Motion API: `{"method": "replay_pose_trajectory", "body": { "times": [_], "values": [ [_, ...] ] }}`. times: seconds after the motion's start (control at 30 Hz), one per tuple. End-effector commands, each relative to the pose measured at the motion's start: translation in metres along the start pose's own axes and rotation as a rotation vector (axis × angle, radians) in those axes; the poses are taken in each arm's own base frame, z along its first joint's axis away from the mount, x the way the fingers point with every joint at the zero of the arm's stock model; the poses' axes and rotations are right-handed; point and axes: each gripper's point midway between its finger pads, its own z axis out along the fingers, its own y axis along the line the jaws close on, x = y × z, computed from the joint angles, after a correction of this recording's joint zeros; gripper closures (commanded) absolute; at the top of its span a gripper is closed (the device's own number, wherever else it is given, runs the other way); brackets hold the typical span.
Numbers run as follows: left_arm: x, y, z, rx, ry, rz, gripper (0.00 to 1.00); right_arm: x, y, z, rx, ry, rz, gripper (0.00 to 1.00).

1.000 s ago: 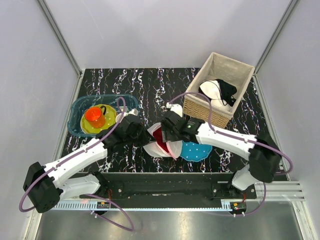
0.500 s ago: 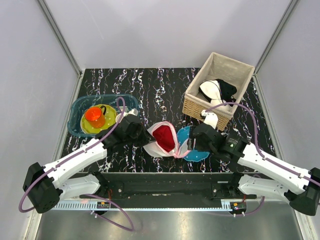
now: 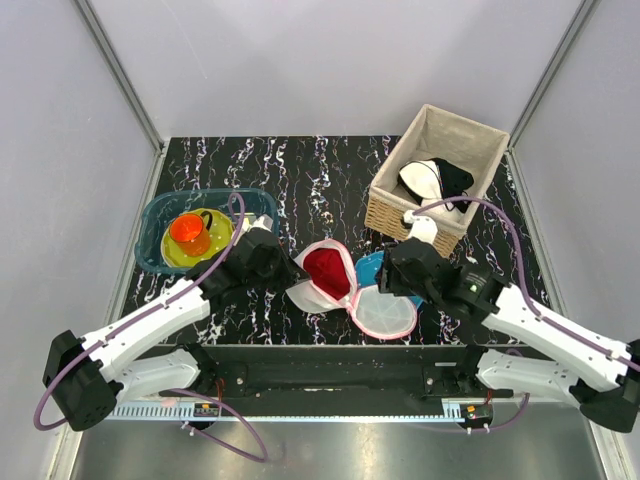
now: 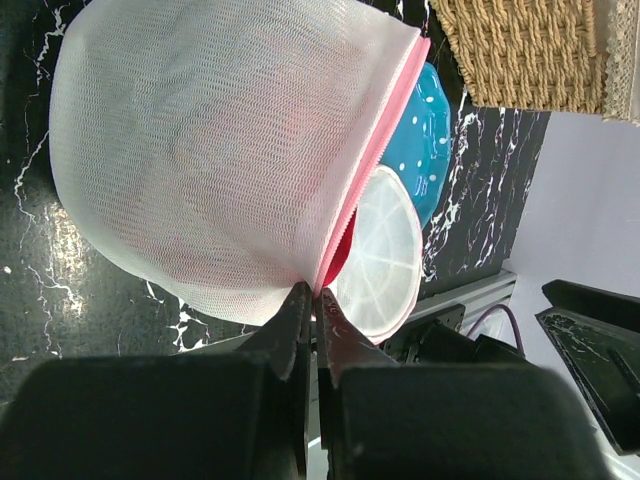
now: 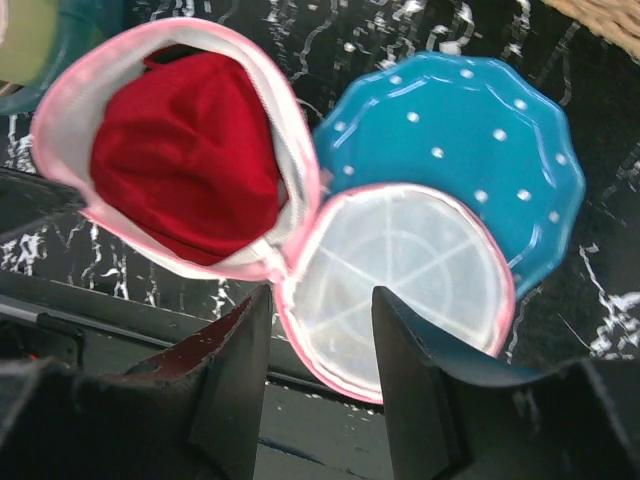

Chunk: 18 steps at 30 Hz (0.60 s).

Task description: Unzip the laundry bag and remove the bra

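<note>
The laundry bag (image 3: 318, 280) lies open at the table's front middle. Its deep half (image 4: 220, 150) is tipped on its side, and the red bra (image 3: 326, 268) fills it (image 5: 185, 165). The flat lid half (image 3: 385, 312) lies open, partly on the blue plate (image 3: 372, 268), still joined at the pink rim (image 5: 400, 280). My left gripper (image 3: 293, 276) is shut on the bag's pink rim (image 4: 315, 293). My right gripper (image 3: 388, 283) is open and empty, hovering above the lid and the hinge (image 5: 320, 300).
A wicker basket (image 3: 395, 215) with a white-and-black bra (image 3: 438, 180) stands at the back right. A teal bin (image 3: 158, 215) holding an orange cup (image 3: 190, 232) and a yellow plate stands at the left. The table's front edge runs just below the lid.
My right arm drew back to the right from the bag. The lid half swung open and now lies flat beside the deep half. My left gripper kept its hold.
</note>
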Motion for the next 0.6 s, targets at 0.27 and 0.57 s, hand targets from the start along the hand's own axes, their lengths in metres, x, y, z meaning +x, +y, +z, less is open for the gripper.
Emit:
{"method": "replay_pose_trajectory", "body": {
  "times": [0.27,0.57],
  "values": [
    [0.012,0.015,0.017,0.035,0.013,-0.071,1.0,0.014,0.102,0.099,-0.201,0.15,-0.218,0.22],
    [0.01,0.016,0.012,0.029,0.006,-0.061,1.0,0.038,0.109,0.143,-0.202,0.208,-0.179,0.69]
  ]
}}
